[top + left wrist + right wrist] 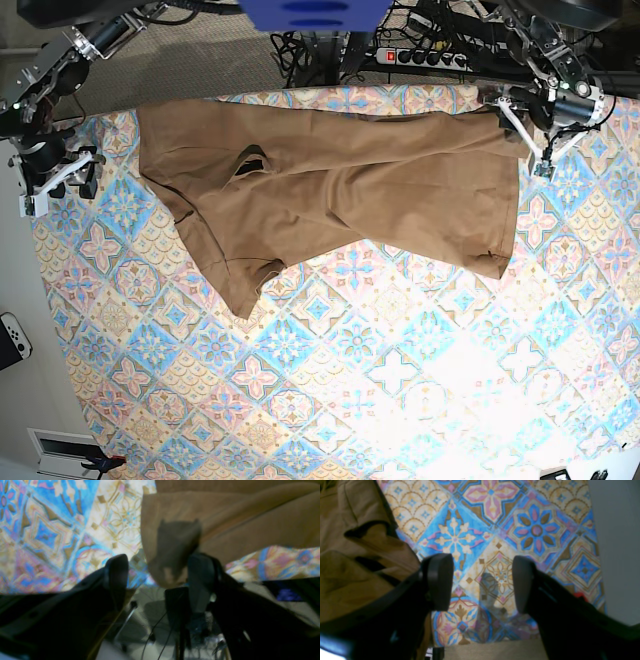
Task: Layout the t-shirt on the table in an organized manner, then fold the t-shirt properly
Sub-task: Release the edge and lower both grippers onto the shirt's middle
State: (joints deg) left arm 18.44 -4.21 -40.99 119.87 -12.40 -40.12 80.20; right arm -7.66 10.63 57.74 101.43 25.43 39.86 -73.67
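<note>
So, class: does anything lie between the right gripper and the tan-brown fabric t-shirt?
Nothing visible does. The open right gripper hangs over bare patterned table, with the tan-brown t-shirt just beside it.

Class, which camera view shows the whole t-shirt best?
The base view: the t-shirt lies spread along the table's far edge, most of its outline visible. The left wrist view shows only a blurred corner near the left gripper; the right wrist view shows rumpled folds at its edge.

The left wrist view was blurred, but the t-shirt (225, 517) corner was not touching the left end effector (160, 575). The bench (400, 400) ran past the base view's edges.
</note>
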